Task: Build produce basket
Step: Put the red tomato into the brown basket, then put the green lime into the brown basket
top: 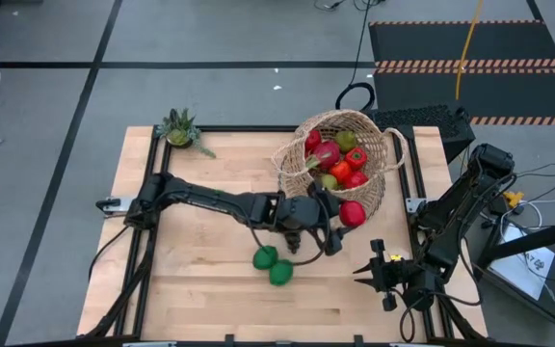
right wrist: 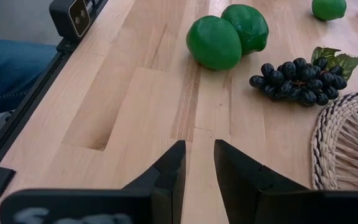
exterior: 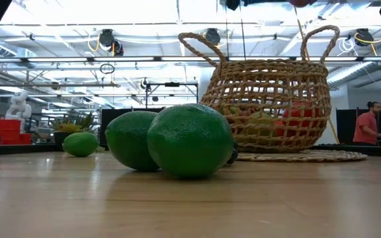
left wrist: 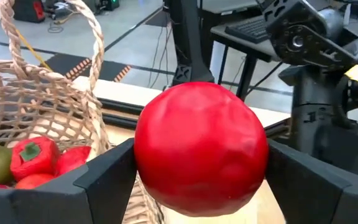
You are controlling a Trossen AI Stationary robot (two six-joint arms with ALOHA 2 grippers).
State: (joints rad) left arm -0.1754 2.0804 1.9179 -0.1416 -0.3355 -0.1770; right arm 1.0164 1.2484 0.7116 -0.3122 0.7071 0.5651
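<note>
The woven basket (top: 347, 154) stands on a round woven mat (right wrist: 347, 143) at the far right of the table, holding red, orange and yellow-green produce (top: 340, 162). My left gripper (top: 343, 224) hangs just off the basket's near side, shut on a red apple (left wrist: 201, 149). Two green limes (top: 273, 265) lie on the table, touching each other. In the right wrist view a dark grape bunch (right wrist: 297, 81) lies beside the mat. My right gripper (right wrist: 197, 168) waits near the table's front right, its fingers a narrow gap apart with nothing between them. My left gripper pinches the red apple's two opposite sides (left wrist: 143, 163) between its two fingers (left wrist: 104, 183). The fingers come nearly level from the table's left, slanting a little down. The apple is lifted clear of the table, beside the basket's near wall.
A small spiky potted plant (top: 181, 130) stands at the table's far left corner with a small lime (exterior: 80, 143) near it. Bare wood lies at the near left (top: 181, 289). A person in red (exterior: 366, 125) stands in the room beyond.
</note>
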